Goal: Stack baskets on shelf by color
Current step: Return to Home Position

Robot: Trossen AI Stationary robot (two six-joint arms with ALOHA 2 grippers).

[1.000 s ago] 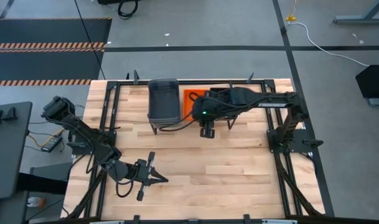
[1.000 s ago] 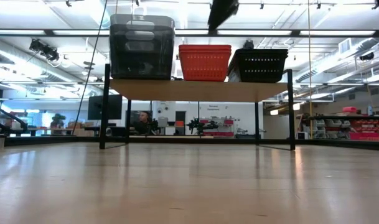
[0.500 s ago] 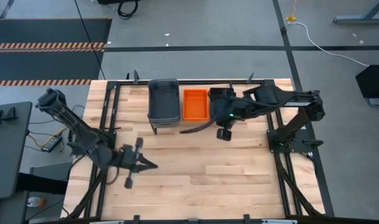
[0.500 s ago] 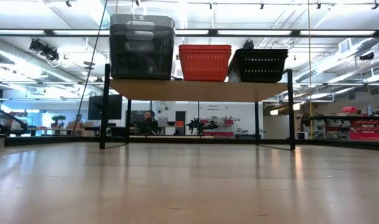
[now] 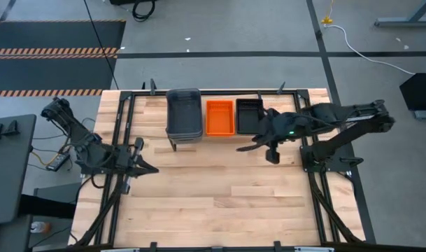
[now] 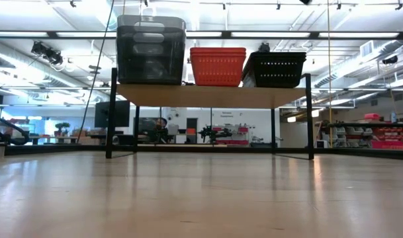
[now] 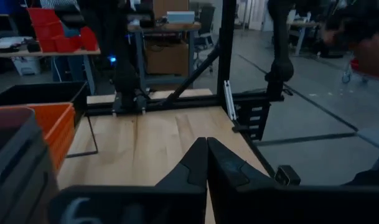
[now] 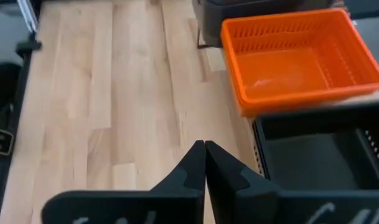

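I see both arms have backed away from the shelf (image 6: 211, 96); the left fingers (image 7: 190, 168) and right fingers (image 8: 189, 171) are closed and empty. The baskets (image 6: 217, 66) sit stacked by colour off to one side of the right fingers, clear of them, so I judge the sorting done.

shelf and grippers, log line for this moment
shelf: grey stack, orange stack, black stack side by side | left gripper shut, empty | right gripper shut, empty
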